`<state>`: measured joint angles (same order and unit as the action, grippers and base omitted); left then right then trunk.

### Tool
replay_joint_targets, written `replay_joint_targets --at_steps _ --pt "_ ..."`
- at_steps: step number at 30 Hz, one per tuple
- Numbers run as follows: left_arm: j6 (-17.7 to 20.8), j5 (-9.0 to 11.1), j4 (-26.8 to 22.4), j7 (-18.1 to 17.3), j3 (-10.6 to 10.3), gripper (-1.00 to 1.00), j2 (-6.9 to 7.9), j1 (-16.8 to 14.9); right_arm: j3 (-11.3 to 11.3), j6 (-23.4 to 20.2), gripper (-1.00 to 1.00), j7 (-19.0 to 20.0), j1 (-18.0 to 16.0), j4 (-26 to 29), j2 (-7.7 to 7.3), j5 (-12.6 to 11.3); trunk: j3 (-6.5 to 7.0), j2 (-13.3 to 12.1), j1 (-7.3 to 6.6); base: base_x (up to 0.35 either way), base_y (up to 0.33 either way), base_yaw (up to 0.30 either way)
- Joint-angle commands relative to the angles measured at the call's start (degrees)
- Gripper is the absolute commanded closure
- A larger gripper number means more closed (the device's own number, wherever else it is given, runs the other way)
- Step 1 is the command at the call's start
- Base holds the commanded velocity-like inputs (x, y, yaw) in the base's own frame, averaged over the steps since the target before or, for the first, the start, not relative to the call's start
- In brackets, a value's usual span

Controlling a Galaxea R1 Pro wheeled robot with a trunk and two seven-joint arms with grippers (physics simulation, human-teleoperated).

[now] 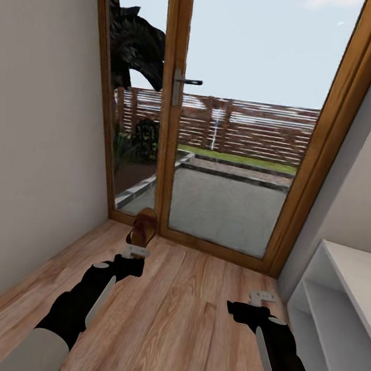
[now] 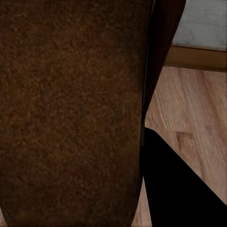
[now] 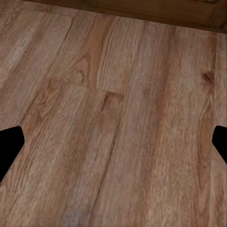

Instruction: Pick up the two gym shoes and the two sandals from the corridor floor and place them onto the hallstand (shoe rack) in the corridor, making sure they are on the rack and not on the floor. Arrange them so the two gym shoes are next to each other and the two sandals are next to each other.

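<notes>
Now left gripper [image 1: 135, 251] clamps sandal [image 1: 143, 228] — right gripper [image 1: 262, 298] spread.

sandal [image 1: 143, 227]: dark brown | floor [image 1: 190, 322]: light brown wood grain

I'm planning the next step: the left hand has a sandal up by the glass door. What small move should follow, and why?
Probably turn right toward the white rack: the left hand grips one sandal off the floor, and the rack stands at right.
</notes>
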<state>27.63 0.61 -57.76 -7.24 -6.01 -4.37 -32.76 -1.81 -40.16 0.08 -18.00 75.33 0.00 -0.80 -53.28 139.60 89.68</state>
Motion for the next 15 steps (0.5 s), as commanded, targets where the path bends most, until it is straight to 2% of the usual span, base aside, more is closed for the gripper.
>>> replay_joint_targets --at_steps 1,15 --pt "0.3 -0.1 -0.1 -0.2 0.0 1.00 -0.02 -0.1 0.0 -0.3 -1.00 0.0 0.0 0.1 0.00 -0.1 -0.06 0.0 0.02 0.305 -0.142 0.238" --pt "0.3 -0.1 -0.1 -0.2 0.1 1.00 -0.02 -0.1 0.0 -0.3 -1.00 0.0 0.0 0.1 0.00 -0.1 -0.06 0.0 0.02 0.290 -0.144 0.288"
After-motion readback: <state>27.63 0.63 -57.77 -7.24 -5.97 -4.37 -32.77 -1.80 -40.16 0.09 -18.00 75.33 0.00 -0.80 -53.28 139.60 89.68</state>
